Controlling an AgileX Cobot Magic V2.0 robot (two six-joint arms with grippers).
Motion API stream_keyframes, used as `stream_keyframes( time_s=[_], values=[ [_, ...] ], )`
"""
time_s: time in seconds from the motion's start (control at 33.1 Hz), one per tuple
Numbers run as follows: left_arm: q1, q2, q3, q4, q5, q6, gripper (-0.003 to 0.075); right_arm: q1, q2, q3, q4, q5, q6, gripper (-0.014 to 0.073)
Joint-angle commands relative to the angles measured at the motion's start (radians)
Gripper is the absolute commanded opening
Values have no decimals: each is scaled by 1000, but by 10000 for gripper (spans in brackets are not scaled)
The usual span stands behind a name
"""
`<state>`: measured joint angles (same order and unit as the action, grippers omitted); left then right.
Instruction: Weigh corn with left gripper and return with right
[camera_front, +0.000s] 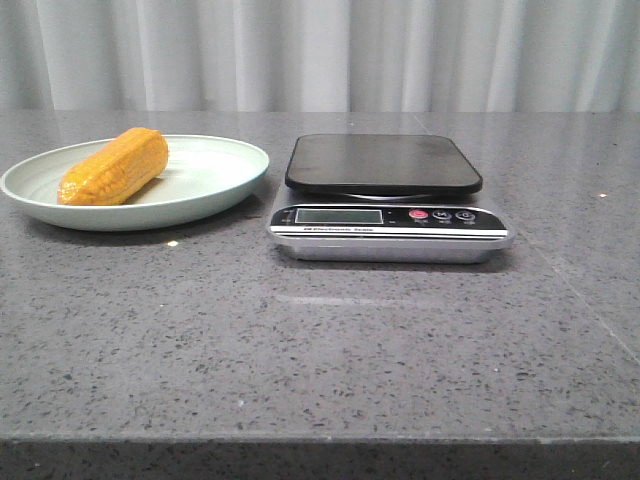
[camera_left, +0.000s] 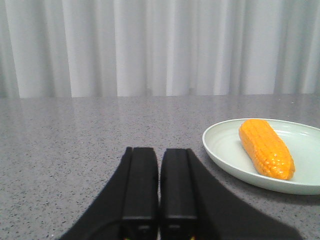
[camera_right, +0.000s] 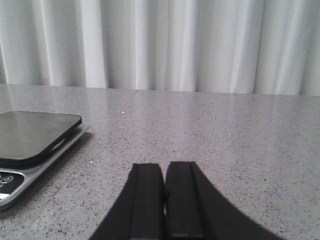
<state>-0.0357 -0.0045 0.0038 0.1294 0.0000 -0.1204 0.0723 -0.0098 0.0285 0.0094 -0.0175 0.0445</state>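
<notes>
Here the corn lies on a plate beside the scale (both grippers closed, empty)

plate: rim cut off | scale: partly cropped, display unreadable

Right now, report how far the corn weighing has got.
Nothing looks done: the corn lies on the plate and the scale platform is bare. Nothing is in hand; the left gripper and right gripper are shut, empty. Left: grasp, weigh, return to plate.
</notes>
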Motion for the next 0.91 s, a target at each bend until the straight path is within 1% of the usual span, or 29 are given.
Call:
stream_keyframes(
  time_s=[0.0,0.76,0.82,0.88],
  values=[
    [-6,-21,7,-9,-73,-4,127,1,-18,-9,-9,-86,-4,162],
    [-6,-21,7,-9,-80,-4,127,1,-18,-9,-9,-86,-4,162],
    [-6,-21,7,-9,-137,-4,127,1,-18,-9,-9,-86,-4,162],
    [-6,-21,5,-9,-265,-4,127,2,-18,-9,-4,-86,-4,162]
  ],
)
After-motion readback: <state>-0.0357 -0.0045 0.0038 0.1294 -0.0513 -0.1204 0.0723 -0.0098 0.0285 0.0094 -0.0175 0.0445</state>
